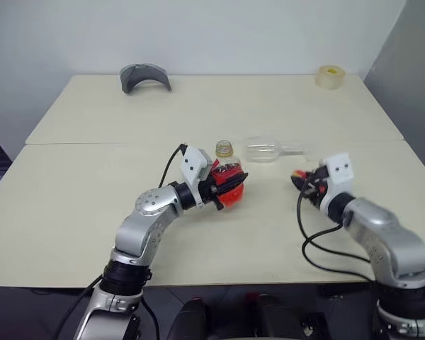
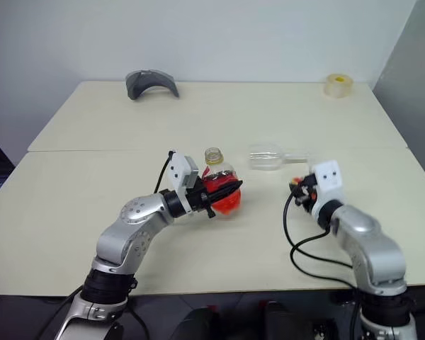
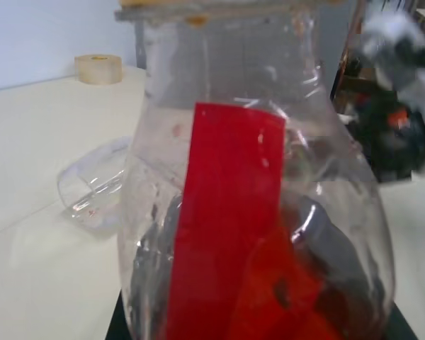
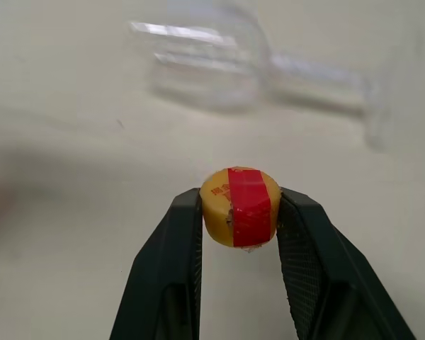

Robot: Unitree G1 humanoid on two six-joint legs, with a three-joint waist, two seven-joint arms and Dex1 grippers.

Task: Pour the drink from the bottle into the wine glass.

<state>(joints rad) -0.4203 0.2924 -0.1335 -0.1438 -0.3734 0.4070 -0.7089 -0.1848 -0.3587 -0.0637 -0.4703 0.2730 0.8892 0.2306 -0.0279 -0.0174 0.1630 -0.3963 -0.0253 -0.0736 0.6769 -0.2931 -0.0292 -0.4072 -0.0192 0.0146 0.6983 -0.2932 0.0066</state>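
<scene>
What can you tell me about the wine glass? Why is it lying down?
The wine glass is clear, with a rounded bowl, a thin stem and a round foot. It looks empty. It lies on its side on the table, bowl toward the bottle, stem pointing the other way. Nothing touches it but the table. The pictures don't show why it fell.

A big pale table (image 1: 92, 212) fills most of the picture. A thin line runs across it from left to right. Behind it, at the top, stands a plain white wall (image 1: 234, 32). At the upper right is a grey wall (image 1: 411, 57). The light is soft and even.
</scene>
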